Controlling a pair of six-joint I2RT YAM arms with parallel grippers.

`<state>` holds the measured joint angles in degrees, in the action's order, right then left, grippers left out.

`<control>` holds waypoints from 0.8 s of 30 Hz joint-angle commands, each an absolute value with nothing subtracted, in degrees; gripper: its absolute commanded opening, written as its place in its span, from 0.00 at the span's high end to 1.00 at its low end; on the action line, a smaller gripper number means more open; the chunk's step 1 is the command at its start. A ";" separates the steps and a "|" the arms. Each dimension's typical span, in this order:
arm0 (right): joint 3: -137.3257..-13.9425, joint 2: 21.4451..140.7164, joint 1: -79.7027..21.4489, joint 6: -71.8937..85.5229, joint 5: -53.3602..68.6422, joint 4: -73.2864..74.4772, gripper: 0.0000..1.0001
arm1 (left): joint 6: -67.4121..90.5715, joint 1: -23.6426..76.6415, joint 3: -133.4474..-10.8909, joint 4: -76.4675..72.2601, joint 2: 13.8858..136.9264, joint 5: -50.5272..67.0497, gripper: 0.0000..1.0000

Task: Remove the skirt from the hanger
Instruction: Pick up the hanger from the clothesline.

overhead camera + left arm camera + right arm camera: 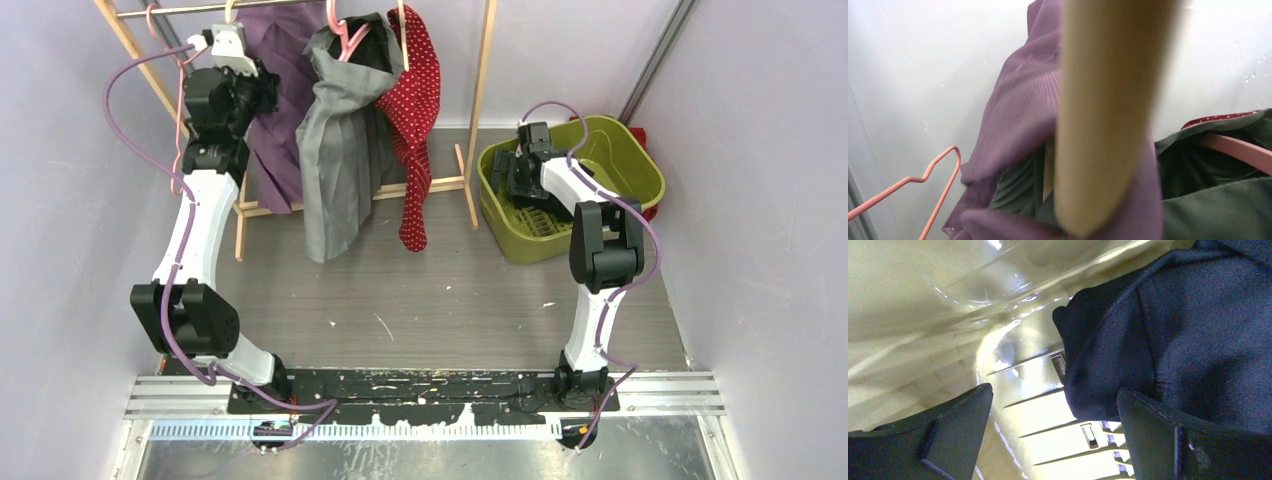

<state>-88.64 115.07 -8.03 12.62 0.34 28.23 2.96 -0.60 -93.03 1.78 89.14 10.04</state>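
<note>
The purple skirt (278, 110) hangs at the left of the wooden rack's top rail (230, 8). My left gripper (258, 92) is pressed against its upper edge; its fingers are hidden in both views. In the left wrist view a blurred wooden rod (1103, 110) fills the middle, with purple skirt cloth (1018, 110) draped behind it. An empty pink hanger (940, 170) hangs to the left. My right gripper (1054, 390) is open, down inside the green basket (620, 135), with a dark navy cloth (1173, 330) against its right finger.
A grey garment (340, 150) on a pink hanger (345, 40) and a red dotted garment (415, 110) hang right of the skirt. The rack's legs (470, 170) stand beside the basket. Walls close in on both sides.
</note>
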 commanded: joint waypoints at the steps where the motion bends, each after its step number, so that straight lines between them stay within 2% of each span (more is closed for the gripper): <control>1: -90.23 115.63 -8.10 13.27 1.29 27.42 0.00 | 1.09 -0.18 -87.65 -25.17 82.14 9.79 1.00; 5: -90.26 115.91 -8.15 13.18 1.16 27.50 0.00 | 0.26 -0.18 -85.49 -29.64 81.67 8.25 1.00; 15: -89.96 116.10 -8.14 12.84 0.80 27.60 0.00 | 0.63 0.04 -90.73 -34.97 84.09 4.58 1.00; 24: -90.26 116.50 -8.15 12.66 0.40 27.54 0.00 | 0.11 0.27 -78.94 -35.41 77.74 6.06 1.00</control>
